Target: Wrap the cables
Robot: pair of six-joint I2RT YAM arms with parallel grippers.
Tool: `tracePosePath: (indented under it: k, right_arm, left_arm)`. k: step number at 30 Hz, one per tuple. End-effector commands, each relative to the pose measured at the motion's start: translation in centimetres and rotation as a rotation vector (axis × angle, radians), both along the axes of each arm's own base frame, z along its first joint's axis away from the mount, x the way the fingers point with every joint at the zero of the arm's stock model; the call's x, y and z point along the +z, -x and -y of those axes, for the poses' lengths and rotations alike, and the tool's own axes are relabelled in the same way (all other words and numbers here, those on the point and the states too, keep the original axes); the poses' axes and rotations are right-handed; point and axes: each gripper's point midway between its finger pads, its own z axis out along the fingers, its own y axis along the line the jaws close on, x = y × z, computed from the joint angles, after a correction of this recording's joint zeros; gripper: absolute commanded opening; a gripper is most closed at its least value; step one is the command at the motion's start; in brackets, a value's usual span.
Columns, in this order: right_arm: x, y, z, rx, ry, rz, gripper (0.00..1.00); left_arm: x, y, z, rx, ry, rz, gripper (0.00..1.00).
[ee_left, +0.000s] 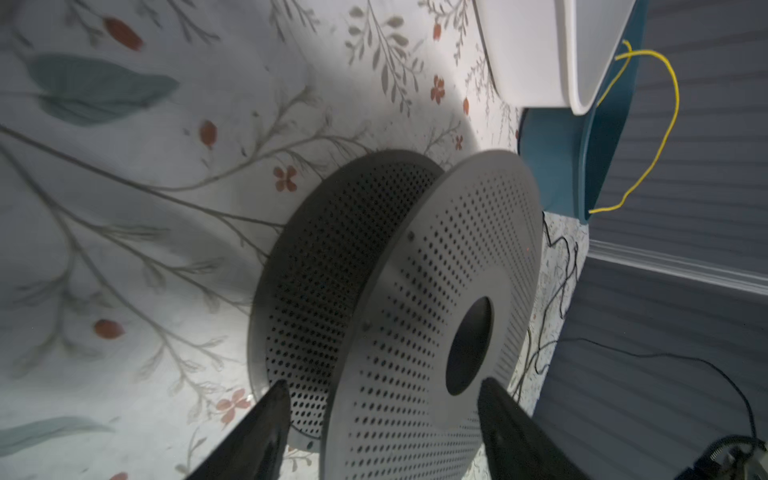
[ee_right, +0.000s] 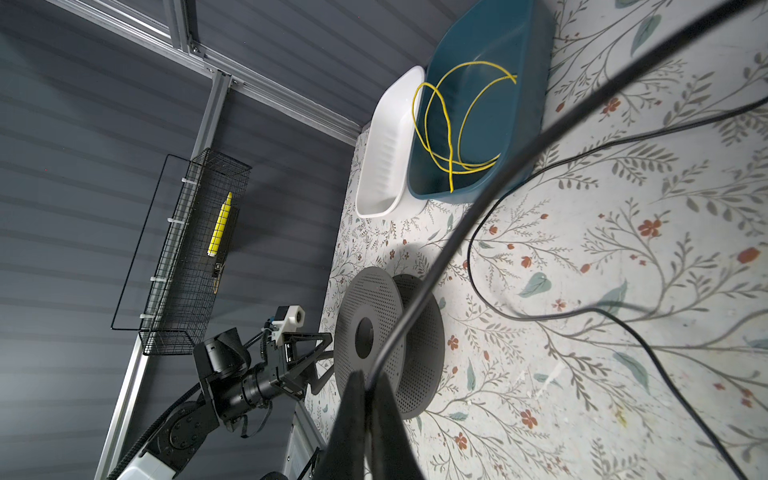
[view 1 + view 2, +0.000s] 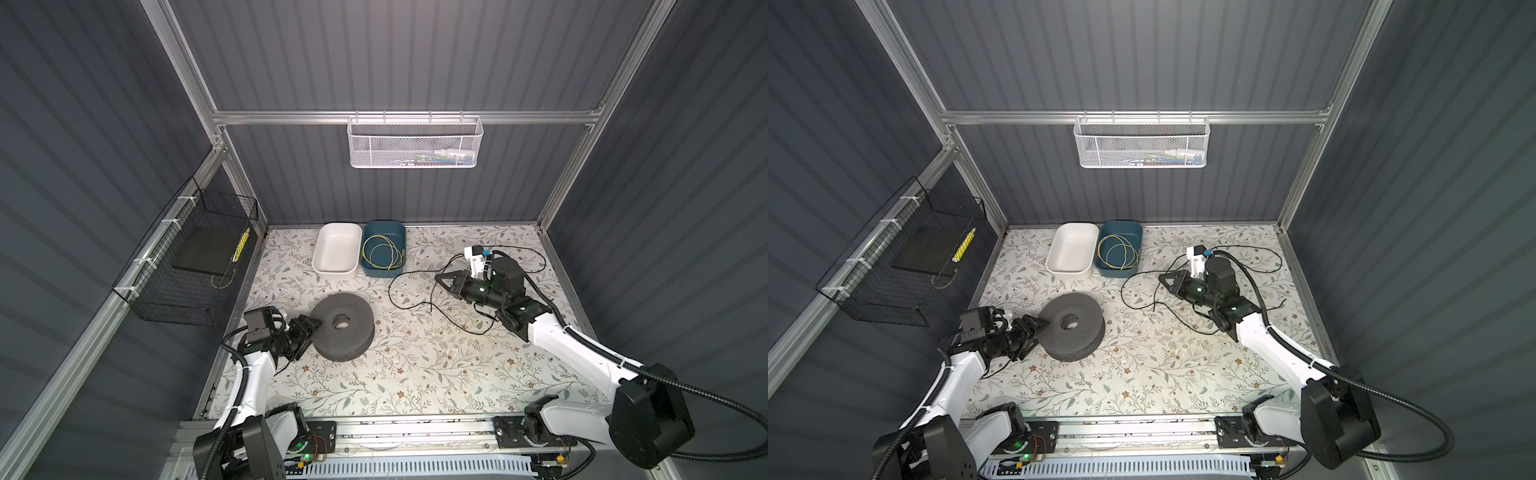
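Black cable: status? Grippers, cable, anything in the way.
Left gripper open, jaws astride the spool rim. Right gripper shut on the black cable; slack loops loose on the table, none wound yet. Nothing else between it and spool.

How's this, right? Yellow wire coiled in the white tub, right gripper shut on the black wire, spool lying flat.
No. The yellow wire is coiled in the blue tub, not the white tub beside it, as the right wrist view shows. The rest holds: right gripper shut on the black wire, spool lying flat.
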Motion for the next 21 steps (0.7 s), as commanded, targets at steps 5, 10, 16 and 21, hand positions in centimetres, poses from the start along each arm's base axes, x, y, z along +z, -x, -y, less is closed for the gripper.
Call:
tracePosePath:
  k: [5, 10, 16, 21]
  right_arm:
    - [1.5, -0.8, -0.8, 0.033, -0.025, 0.031, 0.0]
    - [2.5, -1.1, -1.0, 0.041, -0.036, 0.039, 0.0]
    - [2.2, -1.0, -0.8, 0.026, -0.027, 0.031, 0.0]
    - [2.2, -1.4, -0.9, 0.021, -0.032, 0.031, 0.0]
  left_arm:
    - [-0.3, -2.6, 1.7, -0.015, 0.208, 0.131, 0.57]
    - [-1.4, -2.7, 1.0, -0.006, 0.145, 0.108, 0.19]
    - [2.1, -2.7, -1.0, -0.015, -0.053, 0.115, 0.0]
    - [6.3, -2.7, -1.8, -0.044, -0.198, 0.126, 0.0]
